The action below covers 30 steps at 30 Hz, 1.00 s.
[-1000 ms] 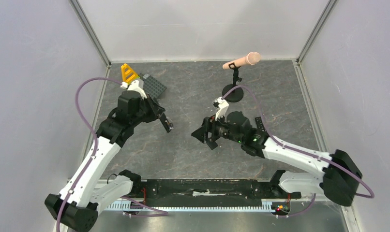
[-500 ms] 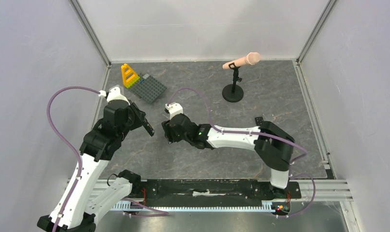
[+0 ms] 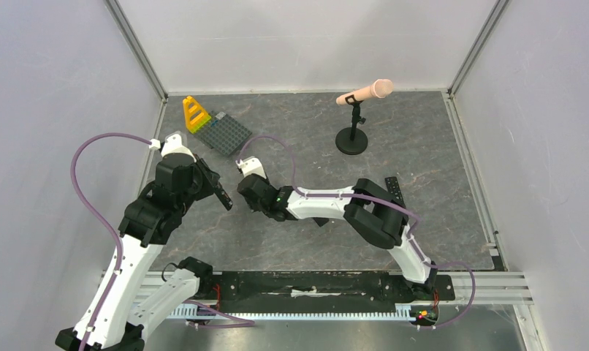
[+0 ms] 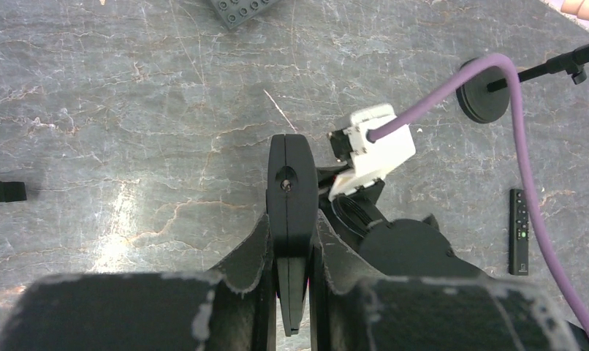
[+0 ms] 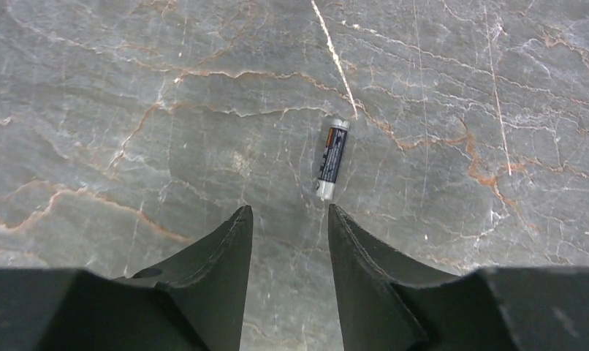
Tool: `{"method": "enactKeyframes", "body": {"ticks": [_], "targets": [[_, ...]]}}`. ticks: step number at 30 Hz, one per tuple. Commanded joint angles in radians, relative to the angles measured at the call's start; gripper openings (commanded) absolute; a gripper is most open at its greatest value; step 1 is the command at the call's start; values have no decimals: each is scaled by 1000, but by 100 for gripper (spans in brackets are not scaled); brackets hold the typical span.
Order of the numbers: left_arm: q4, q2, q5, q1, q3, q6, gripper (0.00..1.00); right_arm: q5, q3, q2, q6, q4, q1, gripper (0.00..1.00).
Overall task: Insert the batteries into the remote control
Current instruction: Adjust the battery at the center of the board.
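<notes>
Top view: my left gripper and right gripper meet mid-table. A buttoned remote, microphone stand and grey baseplate sit well apart.

Left wrist view: left jaws clamped tight on the remote control, seen edge-on.

Right wrist view: right jaws half open and empty. A battery lies just beyond them, slightly right. Closing off-centre could roll it away, and my arms crowd together, risking a bump.

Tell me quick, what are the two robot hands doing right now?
Left gripper: closed, holding the remote.
Right gripper: open and empty; a battery lies just ahead of it.
</notes>
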Motion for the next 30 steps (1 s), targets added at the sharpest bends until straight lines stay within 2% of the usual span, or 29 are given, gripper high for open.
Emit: {"method": "enactKeyframes", "body": {"ticks": [1, 9, 13, 15, 19, 23, 27, 30], "targets": [[12, -10, 13, 2, 20, -13, 2, 68, 92, 60, -7, -22, -15, 43], [11, -16, 18, 2, 14, -12, 2, -19, 102, 108, 46, -38, -61, 35], [12, -14, 24, 3, 13, -12, 2, -71, 96, 125, 67, -48, -80, 20], [13, -15, 29, 2, 10, -11, 2, -75, 90, 127, 78, -59, -84, 7], [48, -23, 76, 2, -10, 6, 2, -55, 63, 99, 74, -60, -87, 0], [173, -45, 271, 2, -68, 93, 2, -50, -13, -2, 39, -49, -103, 0], [365, -81, 657, 2, -171, 183, 2, -108, -226, -202, 2, 34, -142, 0], [500, -85, 839, 2, -240, 197, 2, -170, -404, -348, -14, 94, -186, 0]]}}
